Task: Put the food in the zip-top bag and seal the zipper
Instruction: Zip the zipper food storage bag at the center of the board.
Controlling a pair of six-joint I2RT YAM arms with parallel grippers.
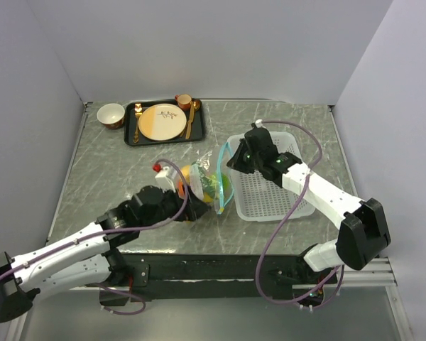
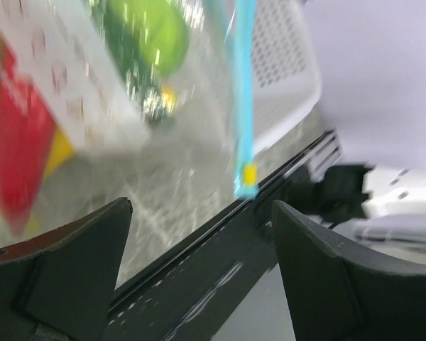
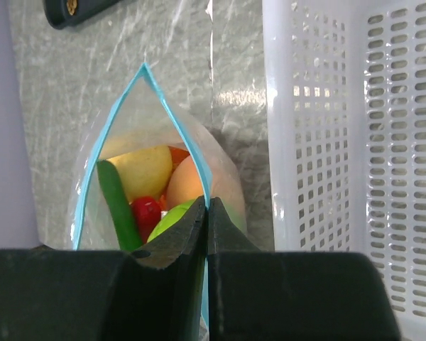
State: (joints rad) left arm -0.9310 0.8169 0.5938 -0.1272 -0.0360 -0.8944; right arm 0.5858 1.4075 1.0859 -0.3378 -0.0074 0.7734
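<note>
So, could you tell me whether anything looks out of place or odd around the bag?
The bag, beside the basket, is full of food yet its zipper gapes wide open. The right gripper pinches just one lip of the strip, and the left gripper is open, holding nothing.

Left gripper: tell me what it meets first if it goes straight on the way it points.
Probably the zip-top bag, its clear wall just ahead of the open left gripper; the blur leaves depth uncertain.
</note>
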